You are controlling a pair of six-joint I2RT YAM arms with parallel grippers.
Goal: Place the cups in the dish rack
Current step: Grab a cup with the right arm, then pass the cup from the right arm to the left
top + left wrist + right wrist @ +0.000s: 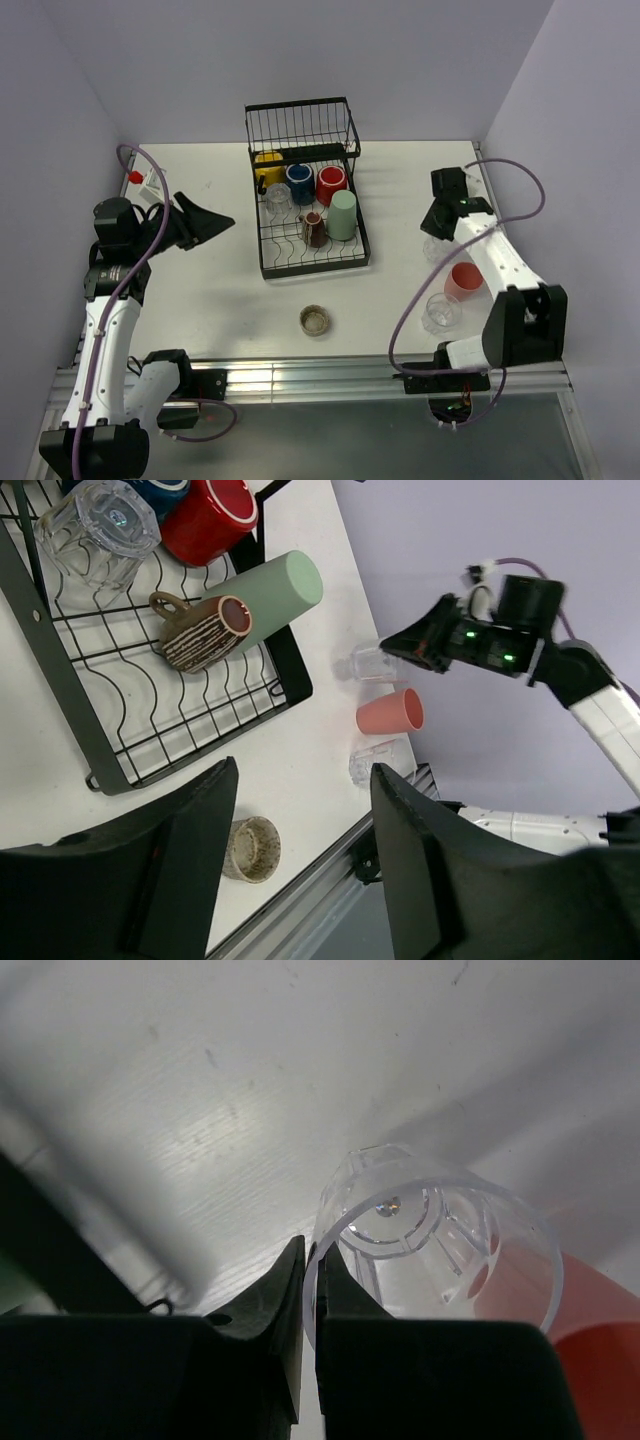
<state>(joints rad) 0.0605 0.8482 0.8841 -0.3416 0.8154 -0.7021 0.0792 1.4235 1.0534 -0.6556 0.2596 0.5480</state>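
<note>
The black wire dish rack [265,270] stands at the table's middle back. In it are a yellow mug [268,160], a navy mug [300,182], a red mug [331,184], a clear glass [277,198], a brown mug [313,230] and a green tumbler [343,214] standing upside down. My right gripper [310,1250] is shut on the rim of a clear glass [430,1250] at the right side of the table. A pink tumbler [464,281] and another clear glass [441,312] lie just in front of it. My left gripper [303,770] hangs open and empty left of the rack.
A low brownish cup [315,321] stands alone in front of the rack, near the metal rail [320,375] along the table's front edge. A small red-capped white object [133,176] sits at the far left. Walls close in the table on three sides.
</note>
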